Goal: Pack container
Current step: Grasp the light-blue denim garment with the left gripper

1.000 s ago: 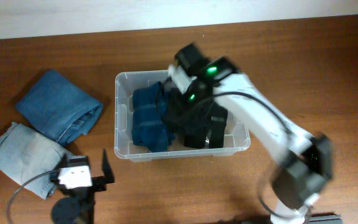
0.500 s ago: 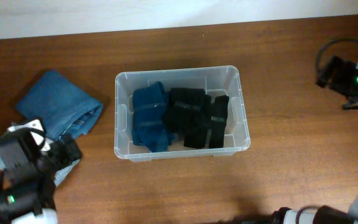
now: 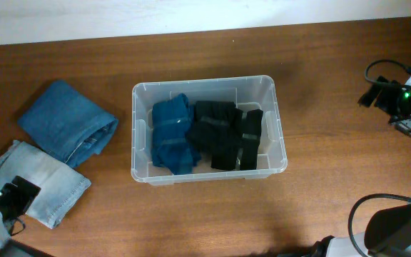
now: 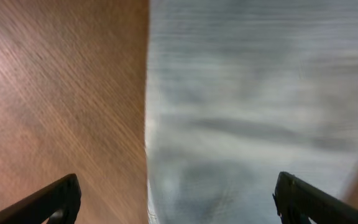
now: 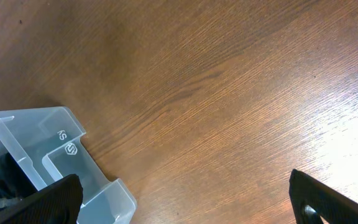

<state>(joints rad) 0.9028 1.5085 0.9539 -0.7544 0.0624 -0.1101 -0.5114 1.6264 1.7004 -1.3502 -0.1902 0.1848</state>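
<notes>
The clear container point(image 3: 280, 135) sits mid-table and holds a folded dark blue garment point(image 3: 171, 134) and black garments point(image 3: 223, 132). A corner of the container shows in the right wrist view point(image 5: 61, 162). A folded blue denim piece point(image 3: 66, 121) and a light grey-blue denim piece point(image 3: 38, 177) lie on the table to its left. My left gripper point(image 3: 9, 200) is open at the lower left, over the light denim point(image 4: 253, 106) and its edge. My right gripper point(image 3: 398, 100) is open and empty at the far right, well away from the container.
The wooden table point(image 3: 334, 57) runs to a pale wall along the far edge. A black cable loops near the right arm point(image 3: 377, 68).
The right arm has pulled out of the container and swung to the far right. The left arm has shifted to the lower left, over the light denim. The black garments stay in the container.
</notes>
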